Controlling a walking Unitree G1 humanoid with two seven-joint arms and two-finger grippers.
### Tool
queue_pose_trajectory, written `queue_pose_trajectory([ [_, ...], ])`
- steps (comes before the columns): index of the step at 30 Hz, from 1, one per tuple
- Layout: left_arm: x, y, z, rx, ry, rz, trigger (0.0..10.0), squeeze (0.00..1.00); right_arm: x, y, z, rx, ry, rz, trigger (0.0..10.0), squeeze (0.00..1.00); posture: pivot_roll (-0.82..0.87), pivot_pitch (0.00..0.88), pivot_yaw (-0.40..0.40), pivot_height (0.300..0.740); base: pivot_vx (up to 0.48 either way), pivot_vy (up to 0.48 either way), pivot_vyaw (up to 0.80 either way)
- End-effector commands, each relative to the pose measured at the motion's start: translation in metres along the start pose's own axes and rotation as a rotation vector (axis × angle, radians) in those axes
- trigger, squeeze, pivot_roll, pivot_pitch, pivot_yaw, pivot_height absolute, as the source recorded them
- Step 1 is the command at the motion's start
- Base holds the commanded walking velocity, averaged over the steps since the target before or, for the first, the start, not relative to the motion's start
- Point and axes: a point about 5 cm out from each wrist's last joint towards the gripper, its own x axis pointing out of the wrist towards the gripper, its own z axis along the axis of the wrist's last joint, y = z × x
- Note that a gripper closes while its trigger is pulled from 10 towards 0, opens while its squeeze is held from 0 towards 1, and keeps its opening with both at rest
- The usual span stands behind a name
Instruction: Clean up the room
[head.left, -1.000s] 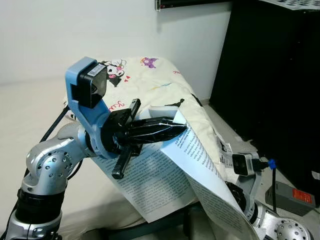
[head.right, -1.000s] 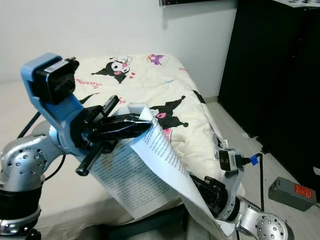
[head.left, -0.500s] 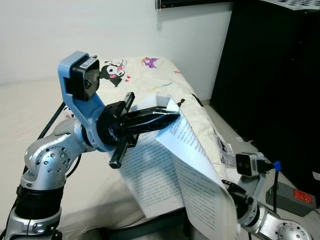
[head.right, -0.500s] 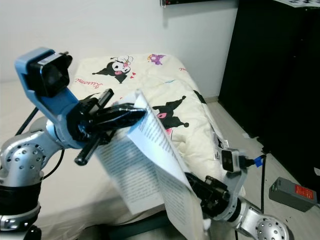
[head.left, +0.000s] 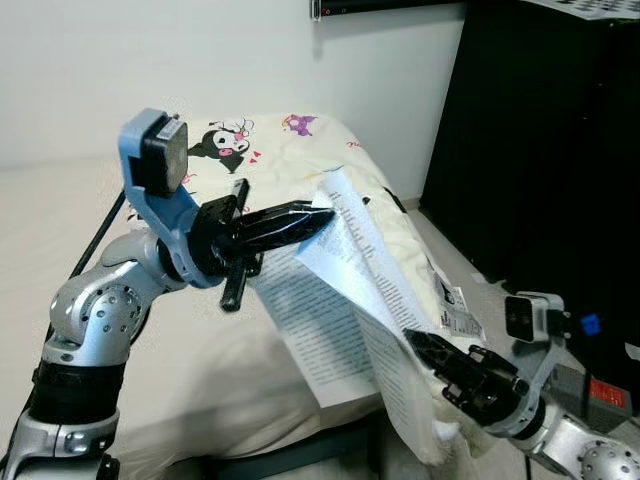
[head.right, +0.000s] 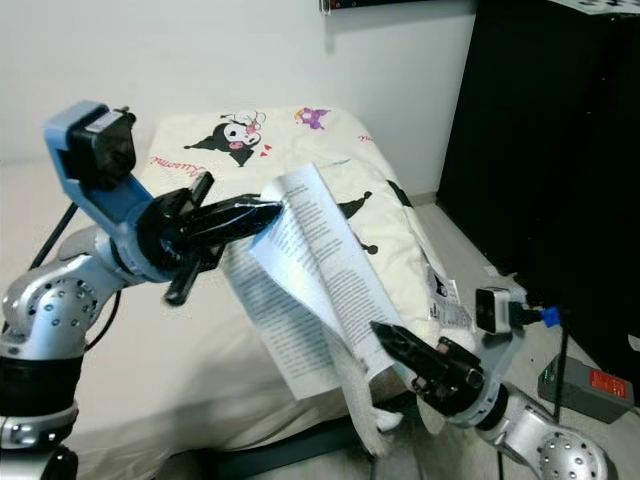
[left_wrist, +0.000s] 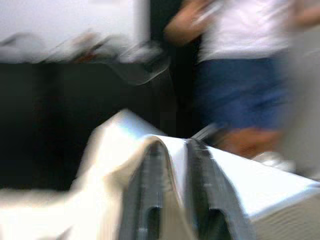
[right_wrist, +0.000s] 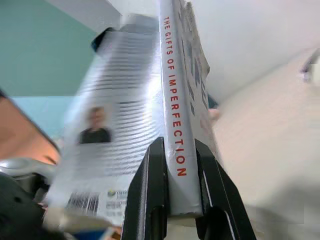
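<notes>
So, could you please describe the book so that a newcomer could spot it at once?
Start at the bed with the cartoon-print quilt. Above its near edge, the open book is held between the left hand and right hand. Its spine reads "The Gifts of Imperfection" in red.

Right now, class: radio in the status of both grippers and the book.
Left gripper shut on book pages. Right gripper shut on its spine. Book held open above bed. Nothing in the way.

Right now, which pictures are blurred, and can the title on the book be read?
Left wrist view: heavily blurred, with a person behind. Right wrist view: the book spine is sharp and reads "The Gifts of Imperfection"; its back cover is smeared. Both eye views: fairly sharp.
</notes>
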Motion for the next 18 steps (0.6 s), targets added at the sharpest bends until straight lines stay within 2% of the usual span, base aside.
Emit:
queue_pose_trajectory([
  [1, -0.011, 0.012, -0.019, 0.029, 0.135, 0.116, 10.0, 1.00, 0.007, 0.009, 0.005, -0.054, 0.040, 0.058, 0.0, 0.00, -0.14, 0.025, -0.005, 0.530, 0.000, 0.000, 0.00],
  [2, -0.011, 0.012, -0.019, 0.029, 0.135, 0.116, 10.0, 1.00, 0.007, 0.009, 0.005, -0.054, 0.040, 0.058, 0.0, 0.00, -0.14, 0.025, -0.005, 0.530, 0.000, 0.000, 0.00],
  [3, -0.021, 0.022, -0.023, 0.073, 0.207, 0.200, 10.0, 1.00, 0.001, 0.009, 0.009, -0.072, 0.066, 0.026, 0.0, 0.00, -0.14, 0.024, -0.006, 0.530, 0.000, 0.000, 0.00],
  [4, -0.021, 0.022, -0.023, 0.073, 0.207, 0.200, 10.0, 1.00, 0.001, 0.009, 0.009, -0.072, 0.066, 0.026, 0.0, 0.00, -0.14, 0.024, -0.006, 0.530, 0.000, 0.000, 0.00],
  [6, -0.040, 0.036, -0.023, 0.161, 0.301, 0.324, 10.0, 1.00, -0.009, 0.010, 0.014, -0.100, 0.120, -0.027, 0.0, 0.00, -0.14, 0.022, -0.009, 0.530, 0.000, 0.000, 0.00],
  [7, -0.047, 0.042, -0.018, 0.200, 0.313, 0.371, 10.0, 1.00, -0.013, 0.010, 0.016, -0.111, 0.151, -0.053, 0.0, 0.00, -0.14, 0.022, -0.010, 0.530, 0.000, 0.000, 0.00],
  [9, -0.047, 0.042, -0.018, 0.200, 0.313, 0.371, 10.0, 1.00, -0.013, 0.010, 0.016, -0.111, 0.151, -0.053, 0.0, 0.00, -0.14, 0.022, -0.010, 0.530, 0.000, 0.000, 0.00],
  [10, -0.052, 0.046, -0.011, 0.233, 0.308, 0.401, 10.0, 1.00, -0.017, 0.009, 0.017, -0.125, 0.189, -0.080, 0.0, 0.00, -0.14, 0.021, -0.010, 0.530, 0.000, 0.000, 0.00],
  [12, -0.053, 0.047, -0.003, 0.254, 0.281, 0.405, 10.0, 1.00, -0.019, 0.009, 0.018, -0.135, 0.218, -0.099, 0.0, 0.00, -0.14, 0.022, -0.010, 0.530, 0.000, 0.000, 0.00],
  [14, -0.048, 0.038, 0.007, 0.245, 0.213, 0.318, 10.0, 1.00, -0.020, 0.007, 0.018, -0.152, 0.276, -0.128, 0.0, 0.00, -0.14, 0.024, -0.010, 0.530, 0.000, 0.000, 0.00],
  [17, -0.045, 0.034, 0.009, 0.234, 0.189, 0.274, 10.0, 1.00, -0.019, 0.006, 0.018, -0.155, 0.294, -0.134, 0.0, 0.00, -0.14, 0.023, -0.011, 0.530, 0.000, 0.000, 0.00],
  [18, -0.039, 0.024, 0.010, 0.187, 0.162, 0.190, 10.0, 1.00, -0.018, 0.003, 0.014, -0.160, 0.346, -0.147, 0.0, 0.00, -0.14, 0.026, -0.010, 0.530, 0.000, 0.000, 0.00],
])
